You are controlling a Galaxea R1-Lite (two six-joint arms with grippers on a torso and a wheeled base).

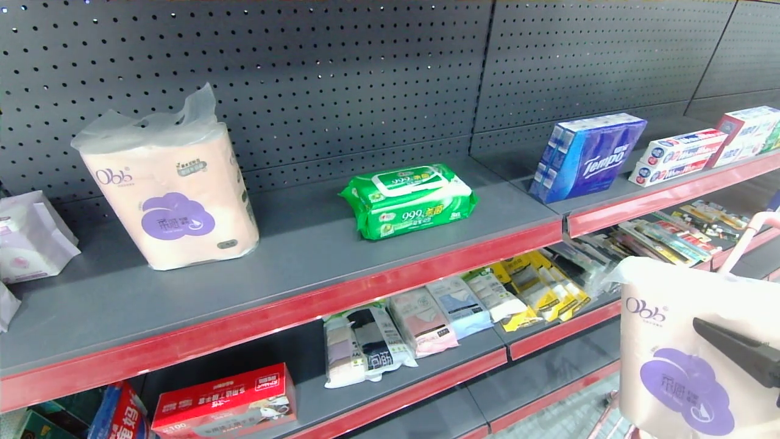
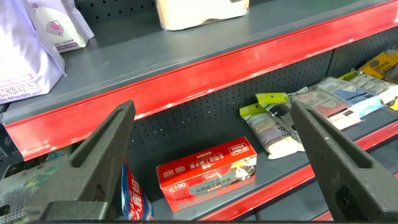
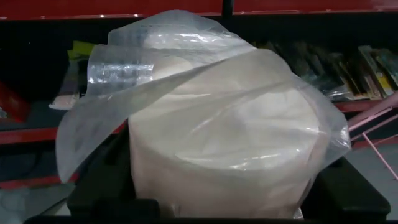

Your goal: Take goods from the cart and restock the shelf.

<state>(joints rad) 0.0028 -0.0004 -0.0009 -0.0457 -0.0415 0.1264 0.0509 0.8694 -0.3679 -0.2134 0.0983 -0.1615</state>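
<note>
In the head view, your top shelf (image 1: pixel 304 244) carries a toilet paper pack (image 1: pixel 167 195) standing upright at about 9 o'clock, with a green wet wipes pack (image 1: pixel 409 200) lying flat near the centre and well apart from it. A blue tissue pack (image 1: pixel 586 155) sits at 2 o'clock, with toothpaste boxes (image 1: pixel 676 155) just beyond it towards 3 o'clock. Down at 4 o'clock, your right gripper (image 1: pixel 701 341) is clamped on a second toilet paper pack (image 1: pixel 676 366), one dark finger (image 1: pixel 734 352) pressed across its printed face. That pack is off the shelf, below the top shelf's level, with the pink cart handle (image 1: pixel 746 235) just above it. On the lower shelf, a red box (image 1: pixel 225 399) lies at 7 o'clock and folded garment packs (image 1: pixel 390 332) lie near 6 o'clock. In the left wrist view, your left gripper (image 2: pixel 212 109) is released: the fingers (image 2: pixel 106 155) are spread wide with nothing between them, facing the red front edge of the shelf and the same red box underneath. In the right wrist view, the held pack stands between the gripper's dark fingers, its loose plastic wrap bunched up on top.
</note>
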